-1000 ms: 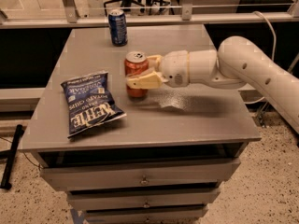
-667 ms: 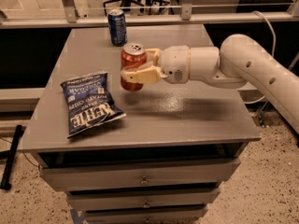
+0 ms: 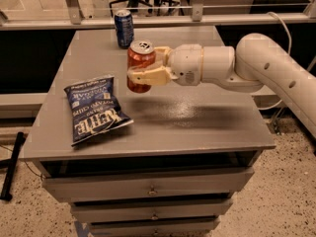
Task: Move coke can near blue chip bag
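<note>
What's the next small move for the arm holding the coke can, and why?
Probably carry the coke can a little closer to the blue chip bag, then lower it. The pincer is shut on the can, which seems lifted off the table, and a gap of bare tabletop separates it from the bag.

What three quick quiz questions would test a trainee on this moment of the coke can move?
1. True or false: the gripper is shut on the coke can.
2. In the camera view, on which side of the coke can does the blue chip bag lie?
3. What stands at the table's far edge? A. blue chip bag B. dark blue soda can C. coke can
Key: 1 true, the gripper grips it over the table's middle; 2 lower left, flat on the table; 3 B.
</note>
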Robot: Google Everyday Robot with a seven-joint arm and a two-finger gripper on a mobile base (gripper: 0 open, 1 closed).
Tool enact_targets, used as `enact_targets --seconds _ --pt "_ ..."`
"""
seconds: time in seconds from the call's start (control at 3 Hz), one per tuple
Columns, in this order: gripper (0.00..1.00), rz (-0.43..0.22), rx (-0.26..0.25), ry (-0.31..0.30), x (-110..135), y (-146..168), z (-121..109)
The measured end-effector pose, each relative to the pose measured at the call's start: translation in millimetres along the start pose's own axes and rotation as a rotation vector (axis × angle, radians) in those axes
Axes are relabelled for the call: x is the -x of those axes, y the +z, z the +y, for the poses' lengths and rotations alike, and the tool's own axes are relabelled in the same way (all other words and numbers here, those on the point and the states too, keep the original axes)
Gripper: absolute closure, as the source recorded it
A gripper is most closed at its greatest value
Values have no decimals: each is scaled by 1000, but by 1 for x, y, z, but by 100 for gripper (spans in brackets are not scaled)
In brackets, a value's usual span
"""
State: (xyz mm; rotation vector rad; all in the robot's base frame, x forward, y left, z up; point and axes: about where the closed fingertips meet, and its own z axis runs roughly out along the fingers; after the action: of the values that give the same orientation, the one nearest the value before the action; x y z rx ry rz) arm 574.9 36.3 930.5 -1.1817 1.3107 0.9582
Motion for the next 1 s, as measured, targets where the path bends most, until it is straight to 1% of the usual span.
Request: enact_targets --seconds 0.33,0.67,1.0 --pt "100 1 0 0 0 0 0" --pt "100 31 12 29 -25 3 2" --pt "100 77 53 39 -56 11 9"
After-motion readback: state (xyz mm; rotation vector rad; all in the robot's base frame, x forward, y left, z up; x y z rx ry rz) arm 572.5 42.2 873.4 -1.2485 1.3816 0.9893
